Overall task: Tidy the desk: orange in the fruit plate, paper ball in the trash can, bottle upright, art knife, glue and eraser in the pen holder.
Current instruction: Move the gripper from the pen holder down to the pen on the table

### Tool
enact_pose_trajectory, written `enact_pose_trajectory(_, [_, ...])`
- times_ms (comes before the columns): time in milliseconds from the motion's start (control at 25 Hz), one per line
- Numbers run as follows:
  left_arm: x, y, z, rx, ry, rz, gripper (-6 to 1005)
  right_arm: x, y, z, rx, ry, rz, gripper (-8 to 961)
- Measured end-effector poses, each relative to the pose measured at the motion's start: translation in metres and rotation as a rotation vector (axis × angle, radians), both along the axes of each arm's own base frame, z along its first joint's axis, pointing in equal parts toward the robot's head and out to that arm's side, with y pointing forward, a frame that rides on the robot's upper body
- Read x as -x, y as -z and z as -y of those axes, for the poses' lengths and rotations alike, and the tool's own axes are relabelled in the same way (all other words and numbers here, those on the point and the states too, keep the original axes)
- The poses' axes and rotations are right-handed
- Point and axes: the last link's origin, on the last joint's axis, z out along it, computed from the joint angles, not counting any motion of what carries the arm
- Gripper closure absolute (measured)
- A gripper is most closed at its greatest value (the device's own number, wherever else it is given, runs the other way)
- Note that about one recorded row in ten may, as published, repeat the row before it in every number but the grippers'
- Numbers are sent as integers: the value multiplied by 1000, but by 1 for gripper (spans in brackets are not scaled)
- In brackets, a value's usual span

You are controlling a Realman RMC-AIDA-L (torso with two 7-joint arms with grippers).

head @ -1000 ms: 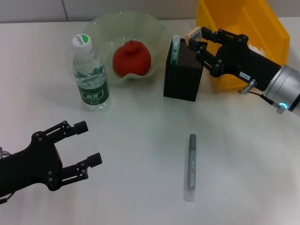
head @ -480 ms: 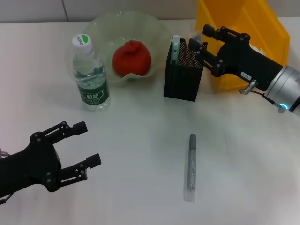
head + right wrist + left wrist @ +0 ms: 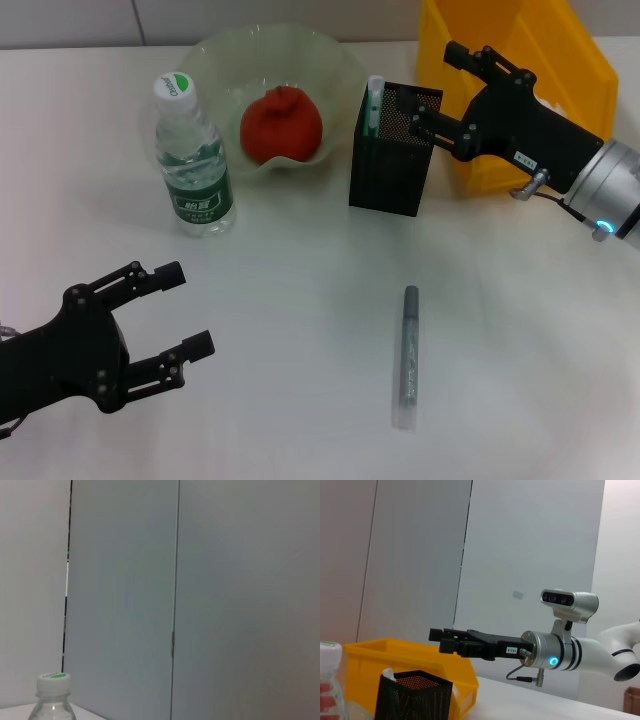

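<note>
The orange point(image 3: 281, 124) lies in the pale-green fruit plate point(image 3: 222, 50). To its left the bottle point(image 3: 192, 160) stands upright, white cap on top. The black mesh pen holder point(image 3: 390, 165) holds a white-and-green stick point(image 3: 374, 106). A grey art knife point(image 3: 408, 355) lies flat on the table in front of the holder. My right gripper point(image 3: 436, 86) hangs open just above the holder's right rim, with nothing between its fingers; the left wrist view shows this right gripper point(image 3: 436, 639) over the holder point(image 3: 412, 697). My left gripper point(image 3: 178, 310) rests open at the front left. The eraser and paper ball are hidden.
The yellow trash can point(image 3: 570, 40) stands at the back right, behind my right arm, and touches the pen holder's side. The white table point(image 3: 300, 300) carries only the knife across its middle and front.
The right gripper's fingers spread wider above the pen holder. The small beige block held between them one second ago no longer shows. The left arm barely shifted.
</note>
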Motion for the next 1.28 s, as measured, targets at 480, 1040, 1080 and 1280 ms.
enact_pose_trajectory(480, [0,0,1,1,-3,2,198,-1,0,1,3,3,-2,136])
enact_pose_trajectory(1040, [0,0,2,2,-1,4,198,2,-1,0,14,0,-23,136])
enact_pose_trajectory(1080, [0,0,2,2,-1,5,198,2,-1,0,14,0,-23,136])
enact_pose_trajectory(1280, [0,0,1,1,0,3,198,3,-1,0,47,5,-42,137])
